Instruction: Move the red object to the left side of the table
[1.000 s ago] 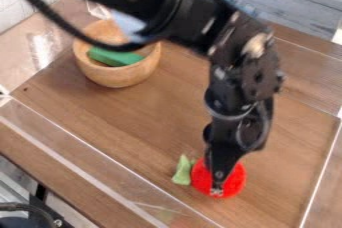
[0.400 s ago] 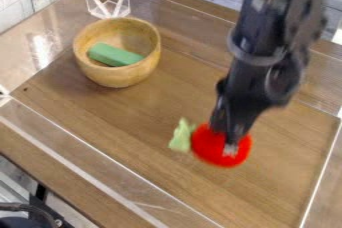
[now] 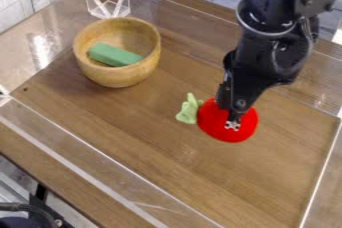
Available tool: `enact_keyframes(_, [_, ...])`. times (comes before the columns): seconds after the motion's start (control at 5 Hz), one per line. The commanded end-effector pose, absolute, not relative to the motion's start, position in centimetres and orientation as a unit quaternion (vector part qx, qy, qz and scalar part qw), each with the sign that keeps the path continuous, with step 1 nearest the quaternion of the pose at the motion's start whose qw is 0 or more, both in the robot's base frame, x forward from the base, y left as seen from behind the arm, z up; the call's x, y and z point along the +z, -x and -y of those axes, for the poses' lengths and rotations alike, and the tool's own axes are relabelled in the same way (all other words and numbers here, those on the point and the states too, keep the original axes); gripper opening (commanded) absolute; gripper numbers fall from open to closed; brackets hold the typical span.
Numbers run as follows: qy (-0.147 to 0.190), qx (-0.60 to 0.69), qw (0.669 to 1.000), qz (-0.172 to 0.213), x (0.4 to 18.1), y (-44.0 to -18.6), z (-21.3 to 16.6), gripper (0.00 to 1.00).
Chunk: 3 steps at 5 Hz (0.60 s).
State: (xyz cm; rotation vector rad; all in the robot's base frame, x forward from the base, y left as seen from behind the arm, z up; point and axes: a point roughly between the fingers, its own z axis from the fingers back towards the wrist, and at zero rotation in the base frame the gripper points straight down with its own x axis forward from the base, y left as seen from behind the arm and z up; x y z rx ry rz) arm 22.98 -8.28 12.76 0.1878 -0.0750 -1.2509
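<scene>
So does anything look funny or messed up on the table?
Nothing stands out. The gripper is pinching the red object from above, which is just the grab. The green block lies neatly inside the wooden bowl, and nothing looks spilled or broken.

Bowl [image 3: 119,74] holding block [image 3: 114,55] sits on table [image 3: 107,137], left of toy fruit [image 3: 211,125].

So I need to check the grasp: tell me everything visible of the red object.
The red object is a small, rounded, bright-red toy fruit, soft-looking, with a pale green leafy stem pointing left in the picture. It is right of centre over the wooden table, apart from the bowl. The claw comes down from above, shut on its top; whether it clears the tabletop is unclear.
</scene>
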Motion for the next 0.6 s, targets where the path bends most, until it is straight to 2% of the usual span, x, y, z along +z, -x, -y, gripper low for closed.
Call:
enact_keyframes(0.0, [-0.108,-0.525,0.843,0.056,15.3,-23.7,8.9,0.0])
enact_keyframes(0.2, [-0.12,-0.469,0.873,0.058,15.6,-22.8,8.4,0.0])
enact_keyframes(0.4, [-0.122,-0.463,0.876,0.06,15.0,-23.7,7.5,1.0])
